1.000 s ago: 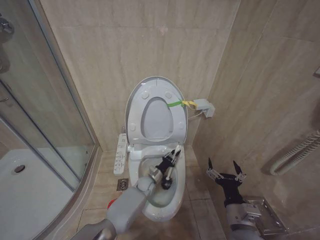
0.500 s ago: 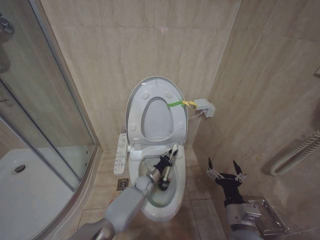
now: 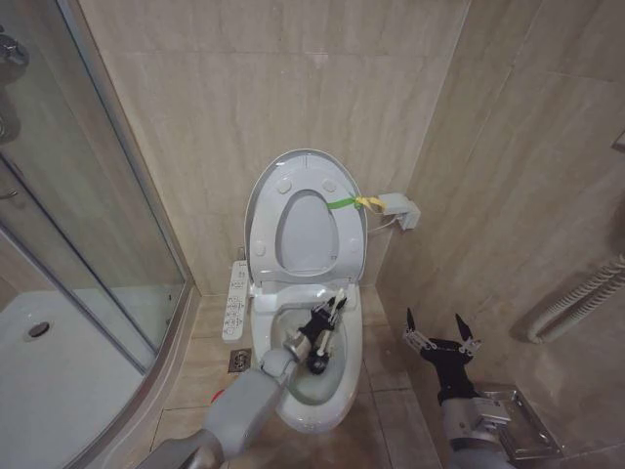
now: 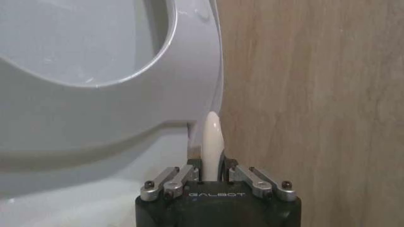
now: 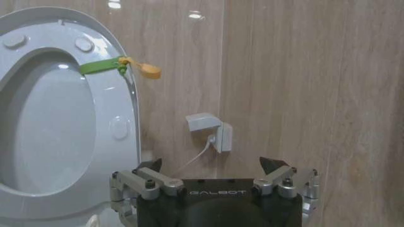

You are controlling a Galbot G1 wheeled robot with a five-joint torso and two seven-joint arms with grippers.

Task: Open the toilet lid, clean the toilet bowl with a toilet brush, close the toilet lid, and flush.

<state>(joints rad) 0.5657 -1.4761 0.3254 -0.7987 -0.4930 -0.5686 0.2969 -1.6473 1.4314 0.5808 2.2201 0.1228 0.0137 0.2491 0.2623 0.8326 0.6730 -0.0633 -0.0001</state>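
Toilet lid (image 3: 305, 174): raised and standing upright against the tiled back wall, with the ring-shaped seat (image 3: 306, 264) raised in front of it. A green-and-yellow strap (image 3: 354, 203) is tied at the lid's edge on the robot's right side. Round bumpers show on the seat's underside.

Toilet bowl (image 3: 337, 396): open below the raised seat, between the glass shower enclosure (image 3: 93, 254) on the left and the tiled side wall on the right. A long white button panel (image 3: 234, 299) runs along its left side.

Left tool (image 3: 329, 325): positioned over the open bowl, arm reaching in from the lower left. Its fingers are pressed together on the thin white handle of the toilet brush (image 4: 211, 144); in the left wrist view the handle rises from between the fingers, in front of the raised seat. The brush head itself can be made out in the bowl.

Right tool (image 3: 441, 337): held to the right of the bowl, above the floor and near the side wall, apart from the toilet. Its fingers are spread and grip nothing.

A white wall box (image 5: 211, 128) with a cable is mounted on the side wall, to the right of the lid.
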